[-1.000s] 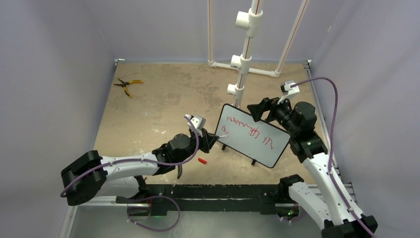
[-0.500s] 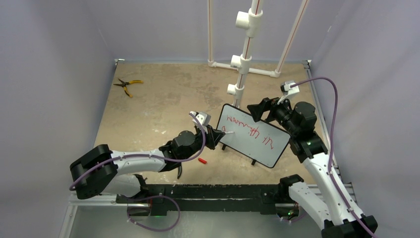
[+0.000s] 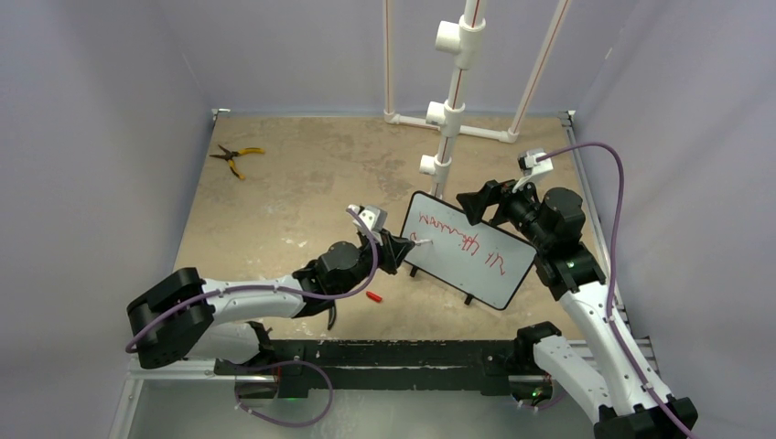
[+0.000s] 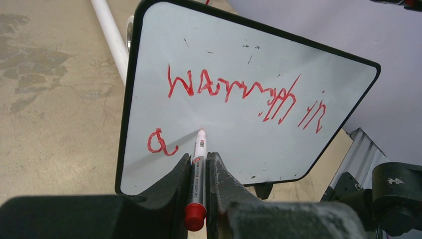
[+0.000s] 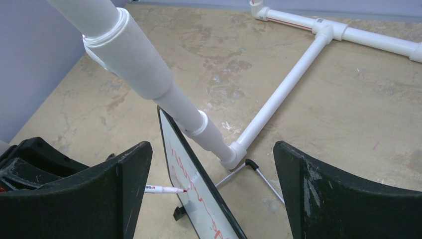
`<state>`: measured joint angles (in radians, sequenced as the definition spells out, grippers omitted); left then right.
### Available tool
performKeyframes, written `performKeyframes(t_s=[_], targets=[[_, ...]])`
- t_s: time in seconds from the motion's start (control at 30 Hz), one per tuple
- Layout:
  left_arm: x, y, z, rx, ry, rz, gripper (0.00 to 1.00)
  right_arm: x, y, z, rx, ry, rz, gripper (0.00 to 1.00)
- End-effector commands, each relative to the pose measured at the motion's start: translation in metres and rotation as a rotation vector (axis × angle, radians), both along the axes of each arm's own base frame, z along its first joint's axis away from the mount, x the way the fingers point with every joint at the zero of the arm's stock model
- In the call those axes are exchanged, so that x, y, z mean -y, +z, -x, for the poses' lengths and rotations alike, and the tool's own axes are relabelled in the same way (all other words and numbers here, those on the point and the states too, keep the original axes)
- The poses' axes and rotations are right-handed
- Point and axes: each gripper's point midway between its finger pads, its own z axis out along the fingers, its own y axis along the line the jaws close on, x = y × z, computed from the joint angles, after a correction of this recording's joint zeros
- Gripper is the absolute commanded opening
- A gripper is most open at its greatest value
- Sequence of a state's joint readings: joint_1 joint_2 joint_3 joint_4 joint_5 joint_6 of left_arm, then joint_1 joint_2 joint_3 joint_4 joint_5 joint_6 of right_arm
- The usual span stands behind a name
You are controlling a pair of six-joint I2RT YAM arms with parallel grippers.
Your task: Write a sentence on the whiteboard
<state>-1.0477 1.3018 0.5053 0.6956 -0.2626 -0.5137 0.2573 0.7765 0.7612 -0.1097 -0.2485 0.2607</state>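
On the left, the left hand (image 4: 199, 158) is clamped on a slim white marker with a red end (image 4: 200, 148). Its tip touches the small, glossy, black-framed whiteboard (image 3: 480, 270), which stands tilted on the tan surface (image 3: 293, 192). A red handwritten sentence (image 4: 234, 92) crosses the board's face, and at its top edge the right hand (image 5: 211, 149) sits with fingers wide apart.

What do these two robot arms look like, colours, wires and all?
The left arm and right arm have white segments joined by chunky black joints. A purple cable loops along each to a small white camera at the wrist. The left pincer and right pincer are black, each with two broad scuffed fingers.
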Motion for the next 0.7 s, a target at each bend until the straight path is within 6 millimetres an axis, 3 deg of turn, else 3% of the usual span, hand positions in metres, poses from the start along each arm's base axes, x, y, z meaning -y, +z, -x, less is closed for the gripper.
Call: performKeyframes(t_s=[0.0,0.43,0.67], targets=[[-0.003,0.027,-0.003,0.039,0.032,0.084,0.00,-0.002,0.009,-0.001,0.049,0.011,0.003,0.94],[-0.010,0.006,0.002,-0.005,0.038,0.066,0.00,-0.002,0.008,-0.002,0.043,0.011,0.005,0.94],[-0.006,0.004,0.002,-0.009,0.022,0.073,0.00,-0.002,0.007,-0.002,0.041,0.010,0.005,0.94]])
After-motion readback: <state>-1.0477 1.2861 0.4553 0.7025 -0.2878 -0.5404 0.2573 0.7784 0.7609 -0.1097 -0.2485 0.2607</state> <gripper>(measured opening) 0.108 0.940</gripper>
